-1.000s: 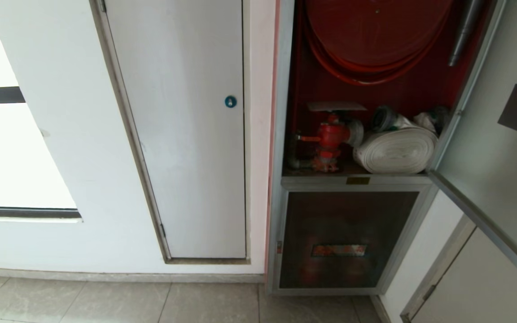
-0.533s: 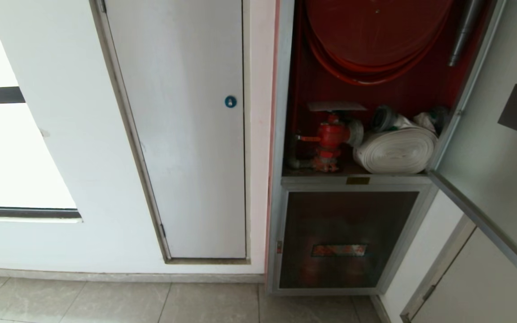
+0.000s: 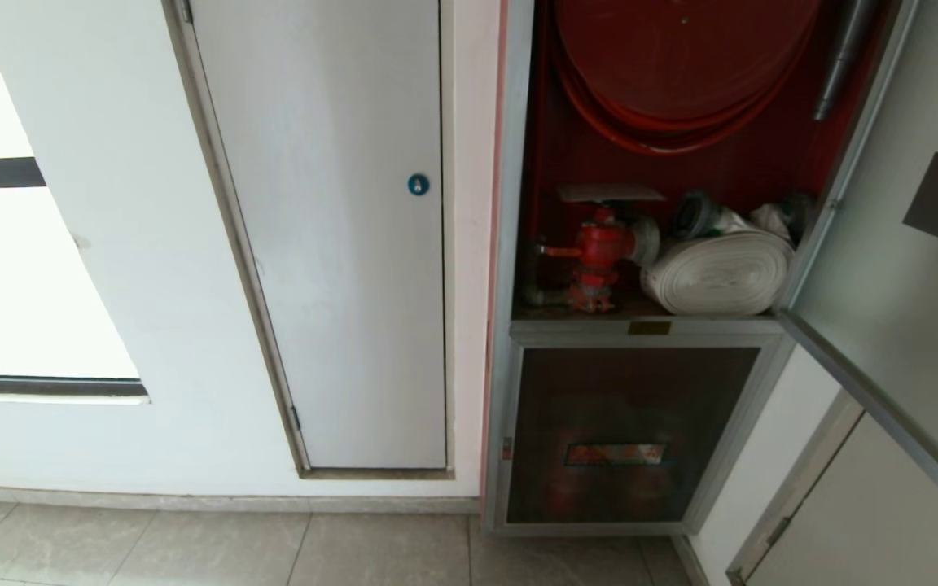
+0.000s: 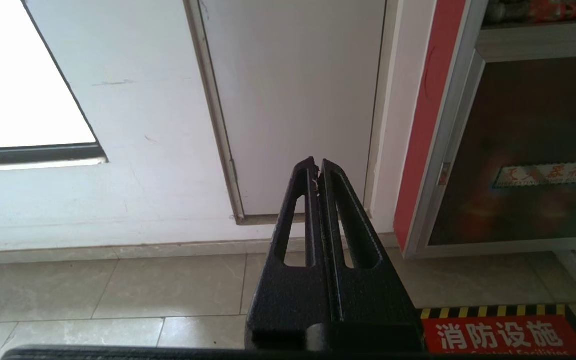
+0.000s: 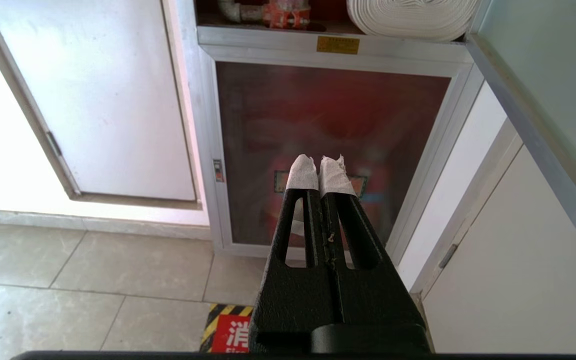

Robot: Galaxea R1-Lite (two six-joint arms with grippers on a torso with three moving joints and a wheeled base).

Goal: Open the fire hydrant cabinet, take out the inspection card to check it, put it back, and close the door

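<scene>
The fire hydrant cabinet (image 3: 664,163) is open. Its door (image 3: 909,268) swings out at 3 o'clock in the head view, a big flat glass panel in a silver metal frame. So step 1 looks done. A thin flat white sheet rests on top of the red valve (image 3: 603,248), near 1 o'clock. That is probably the inspection card (image 3: 611,193), though its print is too small to read. I cannot tell if it is checked already or not yet picked up. If it is checked, only closing the door is left.

No arm shows in the head view. The left gripper (image 4: 317,172) points at the wall low down, with its 2 black fingers pressed together and nothing between them. The right gripper (image 5: 318,170) points at the lower glass panel (image 3: 628,435), at 5 o'clock in the head view. Its 2 tips are wrapped in white tape, pressed together, and hold nothing.

Inside, the walls are red. A round red hose reel (image 3: 681,65) hangs at 1 o'clock. A white rolled hose (image 3: 717,273) looks soft, like thick cloth. The valve is hard, shiny metal. The white panel door (image 3: 339,244) at 11 o'clock is smooth and plain. The floor (image 3: 192,545) has glossy grey tiles.
</scene>
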